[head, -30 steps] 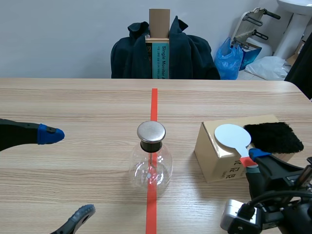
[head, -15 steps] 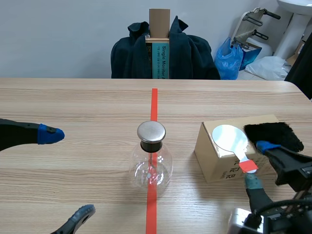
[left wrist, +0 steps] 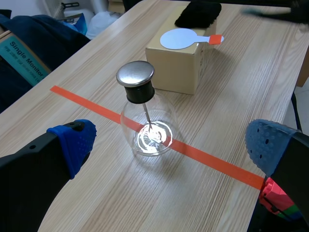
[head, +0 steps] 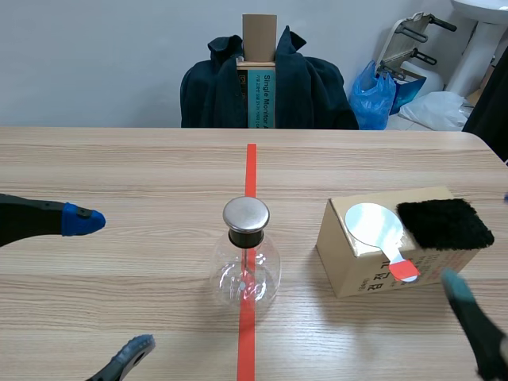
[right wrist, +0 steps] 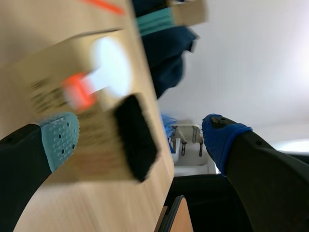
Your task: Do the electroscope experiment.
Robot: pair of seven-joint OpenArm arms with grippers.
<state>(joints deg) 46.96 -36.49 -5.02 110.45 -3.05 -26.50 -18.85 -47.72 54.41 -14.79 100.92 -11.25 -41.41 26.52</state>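
Observation:
The electroscope, a clear glass flask (head: 246, 270) with a metal cap (head: 245, 214), stands on the red tape line at the table's middle. To its right a white paddle (head: 375, 225) with a red handle tip lies on a cardboard box (head: 353, 262), beside a black fur cloth (head: 443, 224). My left gripper (left wrist: 171, 145) is open, its blue pads wide apart well to the left of the flask (left wrist: 147, 130) and not touching it. My right gripper (right wrist: 140, 137) is open and holds nothing. One of its fingers (head: 467, 309) is low, in front of the box's right end.
A chair draped with a dark jacket (head: 270, 87) and holding a tall carton stands behind the table's far edge. Blue bags and metal gear are at the back right. The table's right edge (head: 492, 151) runs close to the box.
My right gripper has let go of the paddle's handle, opened, and drawn back toward the lower right. The paddle now rests on the box. The left arm has not moved.

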